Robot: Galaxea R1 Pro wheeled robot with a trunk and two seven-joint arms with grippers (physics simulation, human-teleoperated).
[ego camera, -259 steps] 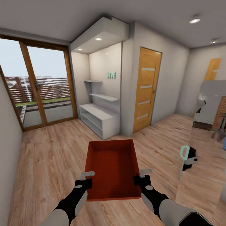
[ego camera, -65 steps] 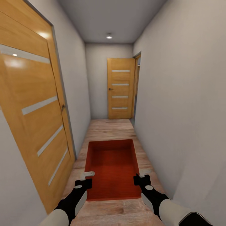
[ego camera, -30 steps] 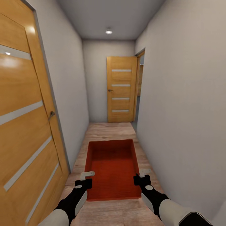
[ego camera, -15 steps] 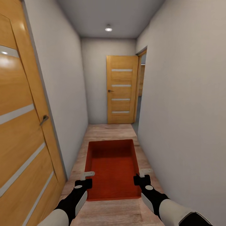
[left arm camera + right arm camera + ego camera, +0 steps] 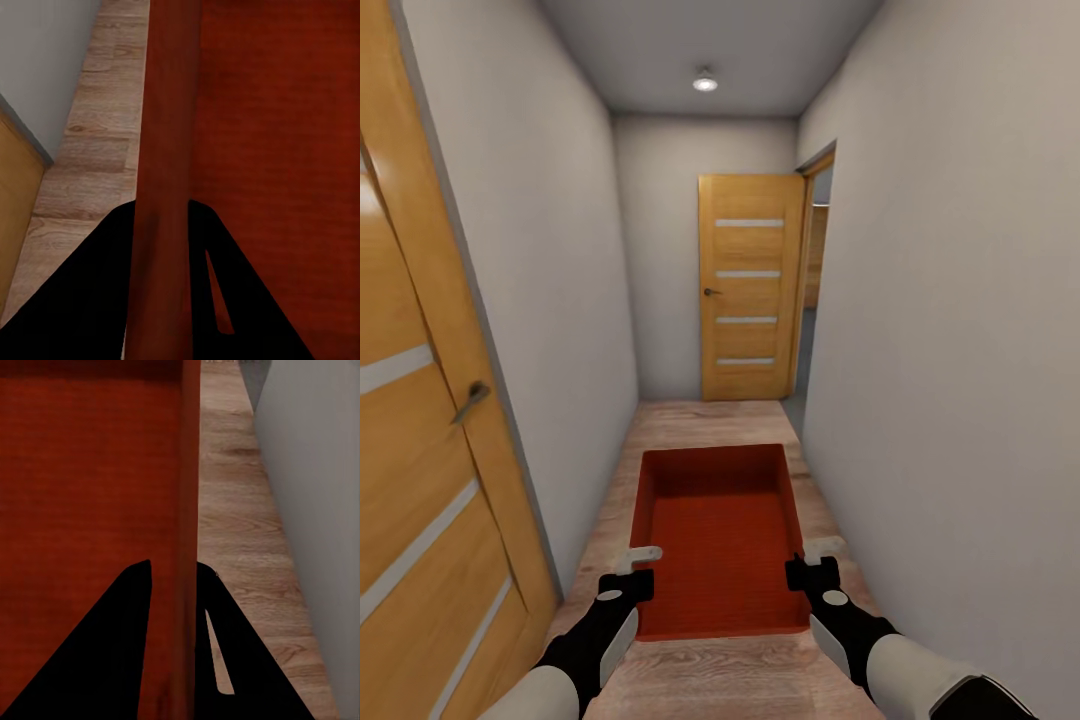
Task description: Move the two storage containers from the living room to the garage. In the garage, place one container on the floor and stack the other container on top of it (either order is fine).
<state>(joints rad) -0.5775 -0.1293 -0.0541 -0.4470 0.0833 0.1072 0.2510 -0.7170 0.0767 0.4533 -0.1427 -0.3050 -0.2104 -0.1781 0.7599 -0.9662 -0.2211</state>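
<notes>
Wooden door (image 5: 420,440) at near left, cut off by frame. My left gripper (image 5: 638,566) clamps container (image 5: 717,530) left wall, right gripper (image 5: 815,560) clamps right wall; container held over hallway planks (image 5: 705,418). Far door (image 5: 748,288) ajar, room beyond hard to see.

One orange-red storage container (image 5: 720,535) is riding level above the light wood plank floor, open top facing up, nothing inside, long axis pointing down the hallway, its two long side walls pinched by black fingers near the near end.
</notes>
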